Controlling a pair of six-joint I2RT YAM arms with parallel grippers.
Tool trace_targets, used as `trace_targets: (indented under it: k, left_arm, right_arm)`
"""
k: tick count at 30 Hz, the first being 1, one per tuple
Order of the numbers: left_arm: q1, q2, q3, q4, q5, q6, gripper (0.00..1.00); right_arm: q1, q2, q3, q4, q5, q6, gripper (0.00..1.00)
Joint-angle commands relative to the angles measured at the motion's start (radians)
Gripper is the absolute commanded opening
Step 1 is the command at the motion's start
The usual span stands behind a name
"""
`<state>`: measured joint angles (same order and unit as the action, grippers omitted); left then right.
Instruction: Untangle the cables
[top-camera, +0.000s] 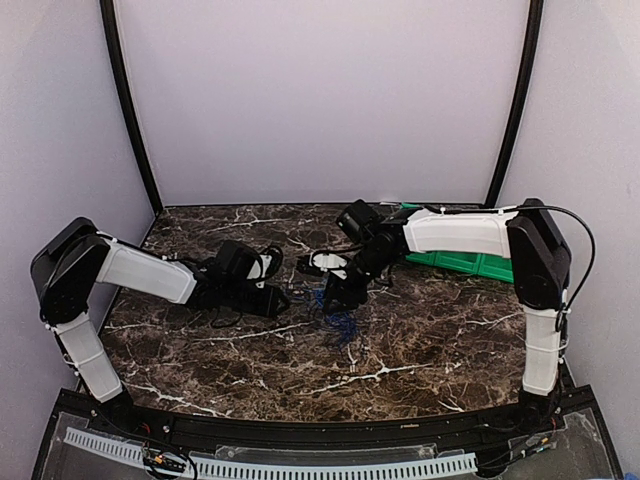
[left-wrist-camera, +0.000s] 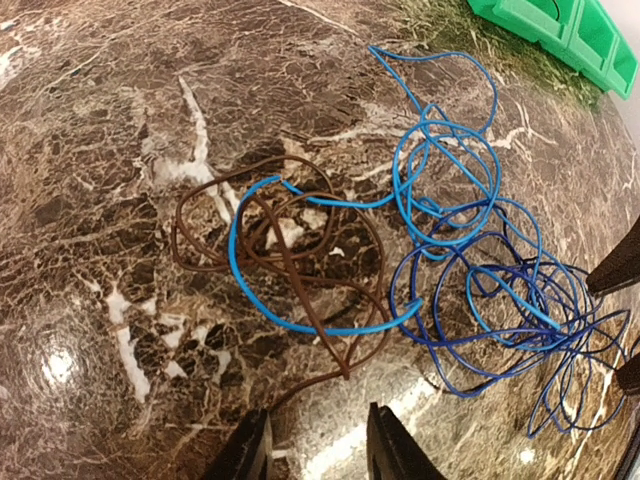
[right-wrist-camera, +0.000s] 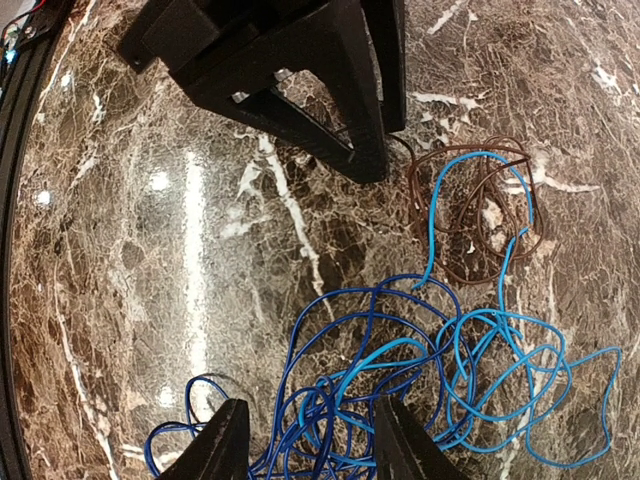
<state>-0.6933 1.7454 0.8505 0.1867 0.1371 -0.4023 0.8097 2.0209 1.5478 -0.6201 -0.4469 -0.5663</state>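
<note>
With the cables (left-wrist-camera: 440, 270) lying just ahead of the left pincer (left-wrist-camera: 316, 412), jaws apart and empty, and between the parted jaws of the right pincer (right-wrist-camera: 310, 403), advise closing left on the brown strand (left-wrist-camera: 178, 235) nearest its tips and drawing away slowly while right pins the blue clump (right-wrist-camera: 450, 360).

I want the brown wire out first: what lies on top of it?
A light blue wire loops across the brown wire; which strand is uppermost at each crossing is too fine to tell. Nothing else covers it.
</note>
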Motion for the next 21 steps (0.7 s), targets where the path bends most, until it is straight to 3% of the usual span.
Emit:
trace_targets:
  k: [1,5,11,15,19,20,21]
  left_arm:
    - [0.003,-0.004,0.009,-0.027,0.016,0.024,0.38]
    - [0.004,0.008,0.024,-0.076,-0.027,0.050,0.39]
    - [0.010,-0.114,-0.008,-0.095,0.038,0.040,0.16]
    - [0.017,-0.222,-0.019,-0.158,0.109,0.053,0.07]
    - [0.021,-0.299,-0.007,-0.264,0.026,0.068,0.08]
    - [0.027,-0.304,-0.004,-0.275,0.014,0.072,0.11]
    - [0.029,-0.307,-0.005,-0.284,-0.006,0.080,0.23]
  right_arm:
    - [0.008,0.007,-0.006,0.022,0.002,0.005,0.45]
    - [0.009,0.012,-0.005,0.017,0.001,0.005,0.45]
    - [0.009,0.004,-0.012,0.016,0.004,0.003,0.44]
    - [0.009,0.004,-0.004,0.014,-0.004,0.000,0.44]
    - [0.013,0.011,0.042,0.003,0.007,-0.019,0.45]
    - [0.014,0.016,0.060,-0.004,0.013,-0.023,0.45]
    - [0.014,0.020,0.074,-0.008,0.013,-0.025,0.45]
